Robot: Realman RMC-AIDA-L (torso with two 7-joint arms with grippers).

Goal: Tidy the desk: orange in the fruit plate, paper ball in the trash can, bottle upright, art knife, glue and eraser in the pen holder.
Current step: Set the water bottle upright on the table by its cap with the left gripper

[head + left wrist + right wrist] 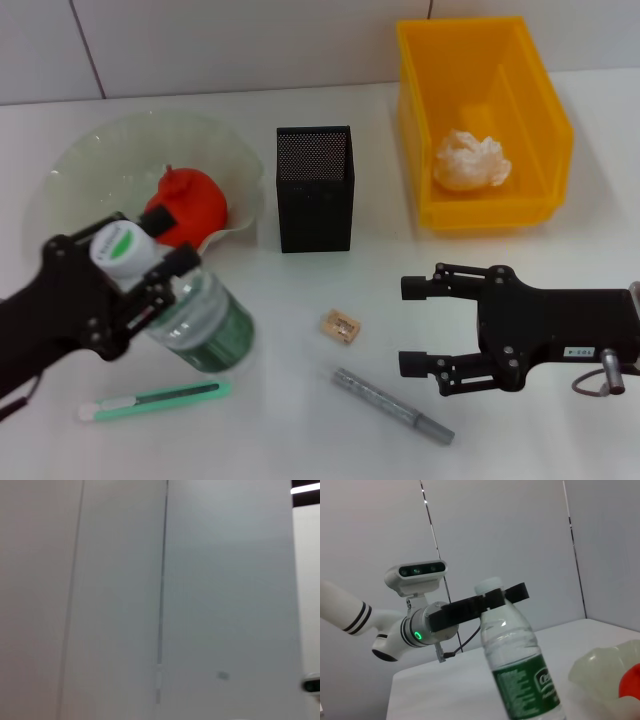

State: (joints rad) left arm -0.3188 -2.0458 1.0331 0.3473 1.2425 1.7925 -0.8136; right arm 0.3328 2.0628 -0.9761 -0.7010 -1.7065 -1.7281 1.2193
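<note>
Head view shows my left tool (pixel 150 275) closed around the neck of the bottle (pixel 200 320), just under its white cap, with the bottle tilted so the cap leans toward me and the green label sits lower, above the white surface (pixel 300 420). From the right wrist view the bottle (pixel 520 670) stands nearly upright with the black fingers (pixel 485 602) of that tool crossing its neck. My left wrist camera sees only a pale wall.

My right tool (pixel 425 325) hovers low over the surface on the right, its two jaws spread wide apart and holding nothing.

The orange (pixel 188 205) lies in the fruit plate (pixel 90 150) at the far left, just behind my left tool. The pen holder (pixel 314 190) stands upright beside the plate, and I cannot see into it. The paper ball (pixel 470 160) rests inside the trash can (pixel 415 90) at the far right.

The eraser (pixel 340 326) lies on the surface in front of the pen holder, between my two tools. Near it, closer to me, lies a grey stick (pixel 392 405), set at a slant just beside my right tool's lower jaw. The art knife (pixel 155 399), pale green, lies flat below the bottle.
</note>
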